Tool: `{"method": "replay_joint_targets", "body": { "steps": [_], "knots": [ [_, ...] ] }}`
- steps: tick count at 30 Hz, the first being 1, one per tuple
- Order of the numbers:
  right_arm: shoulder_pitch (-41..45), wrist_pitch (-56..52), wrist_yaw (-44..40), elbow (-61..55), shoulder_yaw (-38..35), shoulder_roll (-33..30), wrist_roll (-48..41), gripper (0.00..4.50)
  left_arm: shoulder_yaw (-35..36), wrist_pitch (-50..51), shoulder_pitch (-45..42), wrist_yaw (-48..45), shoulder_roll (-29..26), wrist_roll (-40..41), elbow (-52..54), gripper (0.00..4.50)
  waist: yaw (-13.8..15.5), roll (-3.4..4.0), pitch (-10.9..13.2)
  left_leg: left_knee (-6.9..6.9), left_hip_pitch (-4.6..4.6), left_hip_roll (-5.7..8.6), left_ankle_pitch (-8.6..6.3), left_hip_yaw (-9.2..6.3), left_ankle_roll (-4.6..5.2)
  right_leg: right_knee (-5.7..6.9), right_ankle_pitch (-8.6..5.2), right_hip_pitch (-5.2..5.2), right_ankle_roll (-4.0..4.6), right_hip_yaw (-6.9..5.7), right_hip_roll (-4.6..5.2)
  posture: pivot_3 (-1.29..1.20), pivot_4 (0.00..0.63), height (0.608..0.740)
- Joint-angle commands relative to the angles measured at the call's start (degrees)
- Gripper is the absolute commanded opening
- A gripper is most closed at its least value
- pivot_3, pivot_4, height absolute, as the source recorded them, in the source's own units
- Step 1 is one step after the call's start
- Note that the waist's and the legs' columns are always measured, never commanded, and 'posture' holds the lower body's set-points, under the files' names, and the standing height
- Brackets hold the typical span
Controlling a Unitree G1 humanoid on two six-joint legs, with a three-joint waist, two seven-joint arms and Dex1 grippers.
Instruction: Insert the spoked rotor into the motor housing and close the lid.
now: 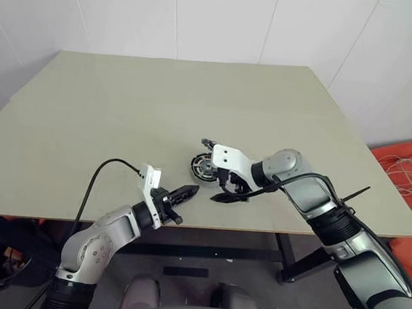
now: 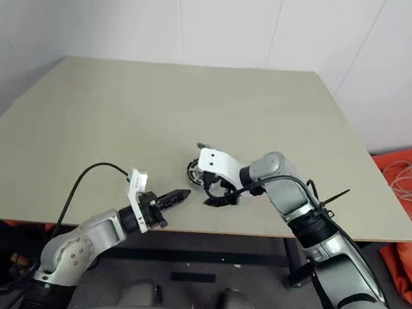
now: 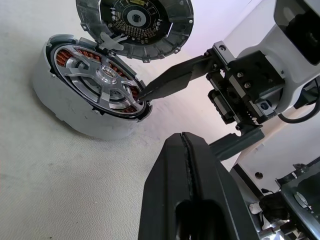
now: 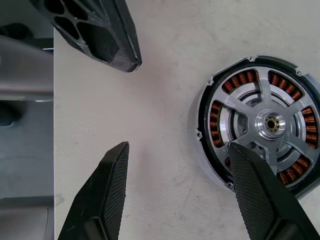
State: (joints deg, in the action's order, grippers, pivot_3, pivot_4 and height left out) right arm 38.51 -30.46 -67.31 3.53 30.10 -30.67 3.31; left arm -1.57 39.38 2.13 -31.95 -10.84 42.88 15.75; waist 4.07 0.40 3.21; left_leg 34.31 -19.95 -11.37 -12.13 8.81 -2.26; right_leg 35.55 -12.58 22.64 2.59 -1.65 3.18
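Motor housing [image 4: 260,122], one only, sits on a pale beige table [image 1: 122,117] before white walls, with orange material and coiled cable on the floor beside the table. One spoked rotor [image 3: 102,80] lies seated inside it, copper windings showing between the spokes. One lid [image 3: 135,22] stands hinged open above it. The right gripper [image 4: 175,200] has its fingers spread wide, empty, one fingertip over the housing's rim. The left gripper [image 1: 185,193], just beside the housing, is closed and holds nothing.

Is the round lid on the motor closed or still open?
Open. The lid stands tipped up behind the motor housing, and the spoked rotor inside shows uncovered.
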Motion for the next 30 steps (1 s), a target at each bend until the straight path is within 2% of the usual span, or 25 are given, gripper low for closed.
{"method": "replay_joint_targets", "body": {
  "steps": [1,9,10,15,19,23,28,30],
  "knots": [
    [2.31,1.79,0.42,1.09,-0.37,0.5,0.84,2.9,0.57,-0.46,-0.39,-0.01,0.18,0.78,1.66,0.0,-0.01,0.0,0.0,0.0,0.0,0.0,0.0,0.0,0.0,0.0,0.0,0.0,0.0,0.0,0.0,0.0,0.0,0.74],
    [3.25,3.7,0.24,3.3,-0.7,0.25,2.12,0.16,0.62,-0.69,-0.51,0.03,0.4,0.66,1.51,0.0,0.0,0.0,0.0,0.0,-0.01,0.0,0.0,0.01,0.01,0.0,0.03,0.0,0.06,0.0,0.0,0.0,0.0,0.74],
    [3.27,3.76,0.18,3.3,-0.71,0.25,2.2,0.03,0.61,-0.72,-0.53,0.0,0.42,0.64,1.48,0.0,0.01,0.0,0.0,0.0,0.0,0.0,0.0,0.01,0.01,0.0,0.03,-0.01,0.06,-0.01,0.0,0.0,0.0,0.74],
    [3.34,4.46,0.13,3.5,-0.89,0.43,2.46,0.03,0.66,-0.76,-0.53,-0.07,0.5,0.69,1.42,0.0,0.01,-0.01,0.0,0.0,0.01,0.0,0.0,0.01,0.0,0.0,0.03,-0.02,0.05,0.0,0.0,0.0,0.0,0.74],
    [3.01,2.82,-2.54,0.69,-1.87,0.7,-0.65,0.03,0.82,-0.8,-0.49,-0.1,0.5,0.78,1.37,0.0,0.01,-0.01,0.0,0.0,0.01,0.0,0.0,0.01,0.0,0.0,0.03,-0.02,0.05,0.0,0.0,0.0,0.0,0.74],
    [3.12,2.18,-2.22,-0.22,-2.06,1.04,-1.06,0.92,0.85,-0.8,-0.59,-0.21,0.45,0.79,1.25,0.0,0.0,-0.01,0.0,0.0,-0.01,0.0,-0.01,0.0,0.02,0.0,0.04,0.0,0.07,0.0,-0.01,0.0,0.0,0.74],
    [3.31,2.85,0.12,0.03,-1.83,1.96,-0.14,2.62,0.89,-0.81,-0.63,-0.28,0.43,0.81,1.18,0.0,0.0,-0.01,0.0,0.0,0.0,0.0,-0.01,0.0,0.01,0.0,0.04,-0.01,0.06,0.0,0.0,0.0,0.0,0.74],
    [3.39,2.58,0.09,-0.19,-1.46,2.15,-0.16,2.62,0.89,-0.82,-0.64,-0.26,0.45,0.8,1.17,0.0,0.0,-0.01,0.0,0.0,0.0,0.0,0.0,0.0,0.01,0.0,0.03,-0.01,0.06,0.0,0.0,0.0,0.0,0.74]
  ]
}}
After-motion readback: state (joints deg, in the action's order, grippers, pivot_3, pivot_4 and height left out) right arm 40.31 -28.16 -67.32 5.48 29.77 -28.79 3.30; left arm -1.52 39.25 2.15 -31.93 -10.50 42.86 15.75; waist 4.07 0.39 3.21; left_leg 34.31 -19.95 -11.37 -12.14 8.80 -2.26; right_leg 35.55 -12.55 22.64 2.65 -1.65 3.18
